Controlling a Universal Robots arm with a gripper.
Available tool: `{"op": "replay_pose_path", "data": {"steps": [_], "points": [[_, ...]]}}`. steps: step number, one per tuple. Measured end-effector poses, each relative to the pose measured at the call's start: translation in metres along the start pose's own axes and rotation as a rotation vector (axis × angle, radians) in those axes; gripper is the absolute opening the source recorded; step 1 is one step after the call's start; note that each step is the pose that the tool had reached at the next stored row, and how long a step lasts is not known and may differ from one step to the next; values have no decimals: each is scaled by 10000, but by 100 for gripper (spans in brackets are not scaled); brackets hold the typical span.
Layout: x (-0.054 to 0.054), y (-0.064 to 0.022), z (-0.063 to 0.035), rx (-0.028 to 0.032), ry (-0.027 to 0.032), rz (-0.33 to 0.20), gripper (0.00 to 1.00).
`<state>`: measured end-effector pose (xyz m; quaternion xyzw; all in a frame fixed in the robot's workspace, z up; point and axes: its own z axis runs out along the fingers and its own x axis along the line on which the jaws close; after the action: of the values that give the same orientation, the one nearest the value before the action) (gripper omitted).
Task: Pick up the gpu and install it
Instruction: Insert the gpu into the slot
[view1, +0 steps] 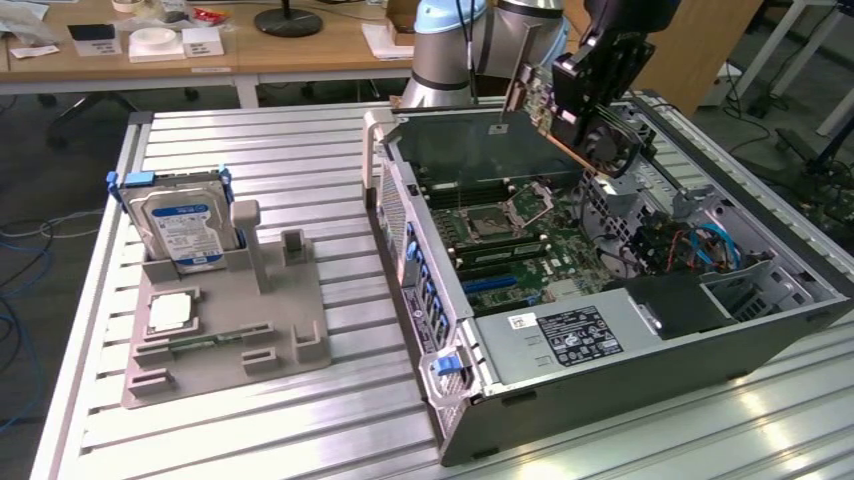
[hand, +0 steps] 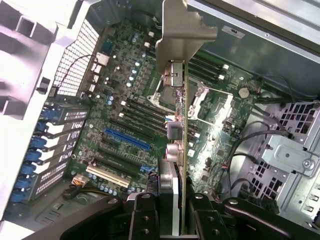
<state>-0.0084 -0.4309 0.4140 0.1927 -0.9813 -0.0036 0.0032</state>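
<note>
In the exterior view, at nine o'clock of the open case (view1: 414, 250), a grey holder (view1: 227, 330) carries a hard drive (view1: 187, 225) and a chip (view1: 171, 313). Inside the case lies the motherboard (view1: 514, 245). Over its one o'clock corner the gripper (view1: 577, 85) is clamped on the gpu (view1: 603, 140), held tilted in the air, clear of the board. The step in hand looks like carrying it in. The slots (view1: 501, 285) sit toward seven o'clock of it. Seating calls for its edge square over one slot, with the bracket (hand: 182, 30) at the rear wall.
</note>
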Motion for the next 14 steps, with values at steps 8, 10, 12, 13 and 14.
{"op": "replay_pose_path", "data": {"steps": [8, 10, 12, 13, 14], "points": [[1, -1, 0, 2, 3, -320, 28], [1, -2, 0, 3, 5, -479, 28], [1, -2, -1, 4, 6, -585, 28], [1, -2, -1, 4, 6, -639, 28], [1, -2, -1, 4, 7, -696, 28]]}}
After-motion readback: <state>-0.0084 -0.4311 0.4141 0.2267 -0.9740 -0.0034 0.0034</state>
